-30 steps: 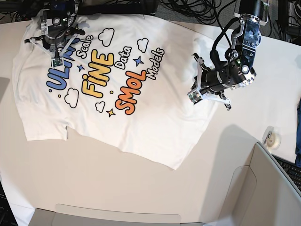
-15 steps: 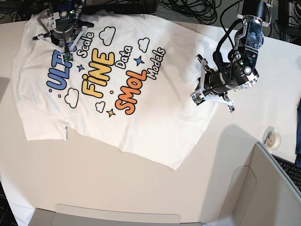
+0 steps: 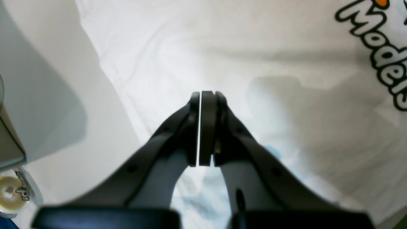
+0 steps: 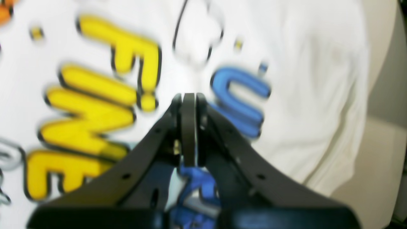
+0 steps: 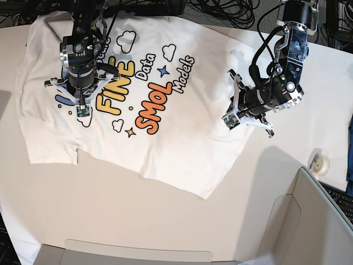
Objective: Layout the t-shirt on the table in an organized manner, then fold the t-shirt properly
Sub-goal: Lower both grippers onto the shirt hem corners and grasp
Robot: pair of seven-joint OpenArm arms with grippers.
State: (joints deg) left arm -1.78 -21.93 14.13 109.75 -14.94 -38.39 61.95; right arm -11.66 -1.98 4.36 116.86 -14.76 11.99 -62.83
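The setting looked like a robotics lab. Two black and silver robot arms, one (image 5: 80, 52) and the other (image 5: 278, 77), were mounted at the far side of a large matte white desk (image 5: 138, 215). A tangle of black cables (image 5: 231, 11) lay behind it, and a black computer keyboard (image 5: 341, 200) sat beside a grey curved panel (image 5: 309, 226) at the right.

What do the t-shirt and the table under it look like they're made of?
The t-shirt: thin white woven or knit cloth, judging by its soft wrinkles and hemmed edges; the lettering looks like a flat colour print. The table: smooth, matte white hard surface, probably laminate or painted board; no grain shows.
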